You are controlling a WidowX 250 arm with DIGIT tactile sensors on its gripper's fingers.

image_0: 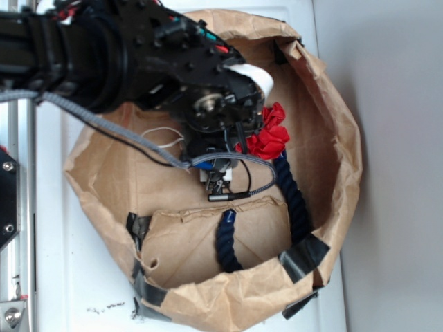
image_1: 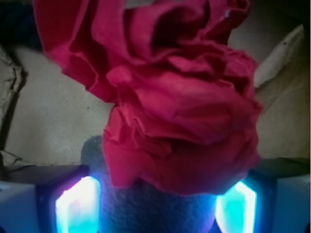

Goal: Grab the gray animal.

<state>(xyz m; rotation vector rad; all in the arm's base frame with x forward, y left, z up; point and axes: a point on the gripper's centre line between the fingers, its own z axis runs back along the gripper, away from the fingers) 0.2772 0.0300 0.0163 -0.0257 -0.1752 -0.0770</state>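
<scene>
Setting: a robot test bench, not a home. I work over a plain white tabletop with a bolted metal rail at its edge, reaching into a makeshift brown paper enclosure patched with black tape.

Gray animal mostly hidden behind red flower and cut by bottom edge in wrist view, entirely covered by arm in exterior view.
</scene>
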